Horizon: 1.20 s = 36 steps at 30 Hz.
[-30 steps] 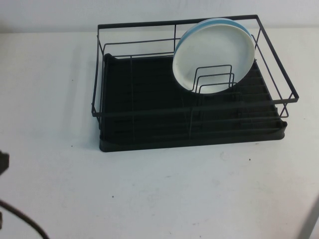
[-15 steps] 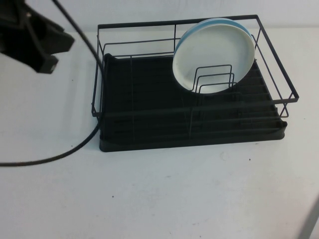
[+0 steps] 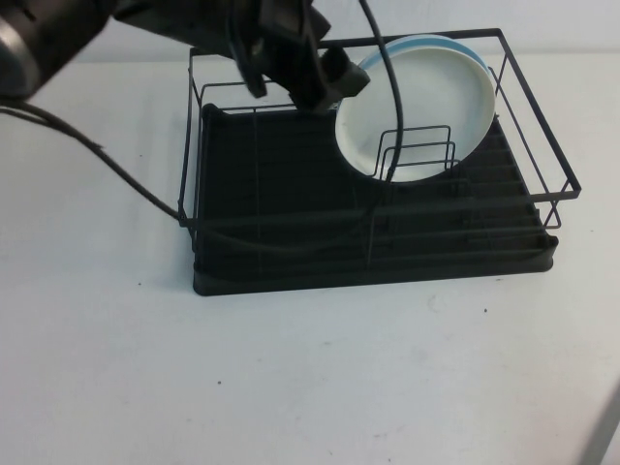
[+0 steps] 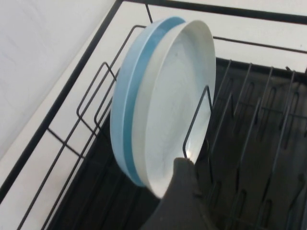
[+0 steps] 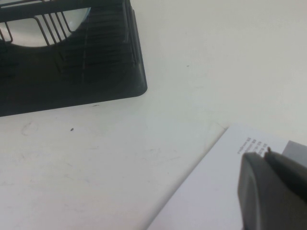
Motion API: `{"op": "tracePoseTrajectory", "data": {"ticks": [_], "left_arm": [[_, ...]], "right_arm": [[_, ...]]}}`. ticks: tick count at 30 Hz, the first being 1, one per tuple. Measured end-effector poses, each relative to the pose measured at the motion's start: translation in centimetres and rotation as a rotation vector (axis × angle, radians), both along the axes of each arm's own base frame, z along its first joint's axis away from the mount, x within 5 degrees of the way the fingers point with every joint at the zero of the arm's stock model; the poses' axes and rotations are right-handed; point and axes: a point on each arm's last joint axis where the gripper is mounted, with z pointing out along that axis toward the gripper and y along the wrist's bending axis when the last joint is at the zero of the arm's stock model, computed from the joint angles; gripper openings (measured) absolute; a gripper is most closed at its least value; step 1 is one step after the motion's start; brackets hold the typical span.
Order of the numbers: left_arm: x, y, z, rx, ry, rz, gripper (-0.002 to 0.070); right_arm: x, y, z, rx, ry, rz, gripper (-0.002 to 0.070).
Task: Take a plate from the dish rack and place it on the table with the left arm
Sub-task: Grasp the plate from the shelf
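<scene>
Only one piece of printing shows. In the right wrist view a white sheet (image 5: 211,187) lies on the worktop (image 5: 201,72), and near its far edge, beside the right end effector (image 5: 268,191), stand several short lines of small dark print; the characters are too small to read. The plate (image 3: 415,108), the blue plate (image 4: 125,120) behind it, the rack (image 3: 378,218) and the left end effector (image 3: 325,82) over the rack carry no lettering, brand or number that can be made out.
</scene>
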Motion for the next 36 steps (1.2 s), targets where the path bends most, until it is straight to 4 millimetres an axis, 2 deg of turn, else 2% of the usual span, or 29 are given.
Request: {"op": "tracePoseTrajectory", "data": {"ticks": [6, 11, 17, 25, 36], "left_arm": [[2.1, -3.4, -3.1, -0.014, -0.011, -0.042, 0.0512], [3.3, -4.6, -4.9, -0.047, -0.037, -0.049, 0.0513], [4.4, -5.3, -5.6, -0.118, -0.082, -0.023, 0.0513], [5.8, -6.0, -7.7, -0.152, -0.096, -0.005, 0.051], [7.2, -6.4, -9.7, -0.169, -0.13, 0.048, 0.044]], "right_arm": [[0.0, 0.0, 0.0, 0.0, 0.0, 0.0, -0.0021], [0.0, 0.0, 0.0, 0.0, 0.0, 0.0, -0.002], [0.0, 0.0, 0.0, 0.0, 0.0, 0.0, -0.002], [0.0, 0.0, 0.0, 0.0, 0.0, 0.0, -0.002], [0.0, 0.0, 0.0, 0.0, 0.0, 0.0, -0.0021]]}}
